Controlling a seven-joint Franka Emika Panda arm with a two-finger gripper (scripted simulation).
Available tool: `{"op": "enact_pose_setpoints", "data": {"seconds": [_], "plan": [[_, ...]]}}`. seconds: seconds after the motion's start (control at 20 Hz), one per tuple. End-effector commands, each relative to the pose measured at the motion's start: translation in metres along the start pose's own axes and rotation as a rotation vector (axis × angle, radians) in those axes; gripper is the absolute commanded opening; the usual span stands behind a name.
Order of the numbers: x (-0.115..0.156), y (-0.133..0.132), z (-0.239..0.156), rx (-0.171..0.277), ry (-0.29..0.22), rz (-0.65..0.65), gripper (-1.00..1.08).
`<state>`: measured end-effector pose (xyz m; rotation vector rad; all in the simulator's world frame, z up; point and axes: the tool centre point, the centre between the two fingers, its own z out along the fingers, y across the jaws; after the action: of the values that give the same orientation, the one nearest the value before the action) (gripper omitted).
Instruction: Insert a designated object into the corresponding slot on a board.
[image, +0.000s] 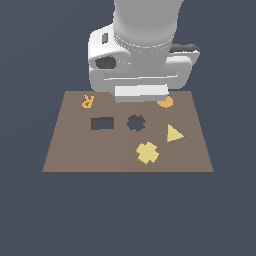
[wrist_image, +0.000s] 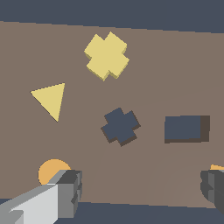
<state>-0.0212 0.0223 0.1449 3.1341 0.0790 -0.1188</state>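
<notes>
While our jaws hang wide and empty over the far edge of the large flat brown square board, the small flat pale-yellow cross-shaped piece lies untouched near the front edge, just beside the dark cross-shaped slot. We judge the risks: the cross looks turned differently from the cut-out, so it could jam on the notches. A careless reach could nudge the yellow triangle close by. Around us, only plain dark blue-grey ground, no tabletop detail, plenty of room.
</notes>
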Motion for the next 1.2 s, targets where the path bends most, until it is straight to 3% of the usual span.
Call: {"op": "enact_pose_setpoints", "data": {"seconds": [0.0, 0.6, 1.15], "plan": [[0.000, 0.000, 0.000, 0.000, 0.000, 0.000, 1.00], [0.015, -0.009, 0.013, 0.004, 0.010, 0.086, 1.00], [0.061, -0.026, 0.046, 0.013, 0.037, 0.323, 1.00]]}}
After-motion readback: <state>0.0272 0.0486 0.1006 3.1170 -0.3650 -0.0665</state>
